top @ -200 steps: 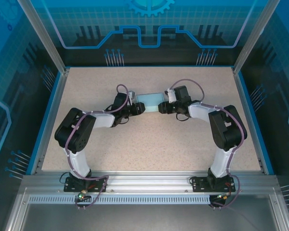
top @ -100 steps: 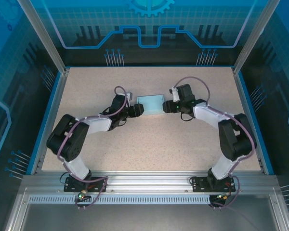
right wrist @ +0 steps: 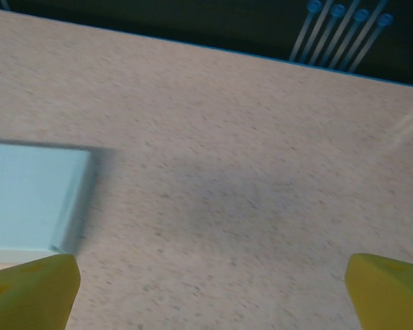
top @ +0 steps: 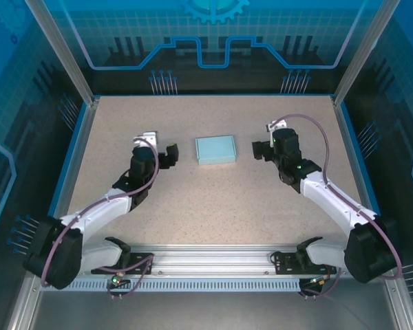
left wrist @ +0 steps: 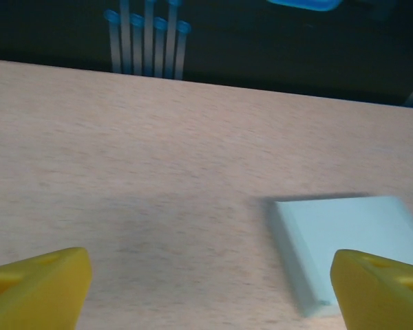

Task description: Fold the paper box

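The paper box (top: 215, 149) is a small flat pale-blue rectangle lying closed on the speckled table, between the two arms. Left of it, with a gap, hovers my left gripper (top: 170, 155). In the left wrist view its yellow fingertips (left wrist: 38, 289) stand wide apart over bare table, and the box (left wrist: 347, 240) lies ahead at the right. My right gripper (top: 260, 152) is right of the box, also apart from it. The right wrist view shows its yellow fingertips (right wrist: 389, 292) spread wide with nothing between them, the box (right wrist: 31, 203) at the left edge.
The table (top: 213, 206) is bounded by a blue rim and metal posts, with a dark printed back wall (top: 213, 41). An aluminium rail (top: 213, 265) carrying the arm bases runs along the near edge.
Both grippers let go of the box and opened wide. Each arm drew back outward, the left to the left, the right to the right. The box stays flat where it was.
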